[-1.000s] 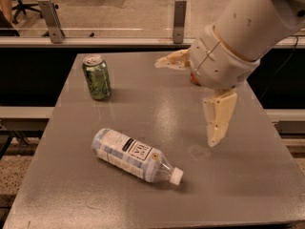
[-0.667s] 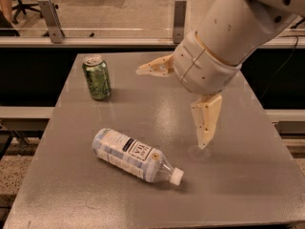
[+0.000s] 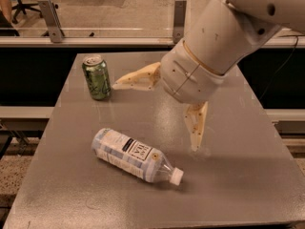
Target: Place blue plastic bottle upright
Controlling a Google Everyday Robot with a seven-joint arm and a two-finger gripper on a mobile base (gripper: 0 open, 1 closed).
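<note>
The blue plastic bottle (image 3: 136, 155) lies on its side on the grey table (image 3: 248, 175), front left of centre. Its white cap points to the lower right and its pale blue-and-white label faces up. My gripper (image 3: 155, 116) hangs above the table's middle, just up and right of the bottle, not touching it. It is open wide and empty: one tan finger (image 3: 136, 78) points left toward the can, the other finger (image 3: 196, 126) points down, its tip well above the table right of the bottle's cap.
A green can (image 3: 96, 77) stands upright at the table's back left. A railing with metal posts (image 3: 179, 14) runs behind the table. The table's right edge lies beyond my arm (image 3: 224, 37).
My arm and open gripper have moved left, toward the bottle and the can. The bottle and the can have not moved.
</note>
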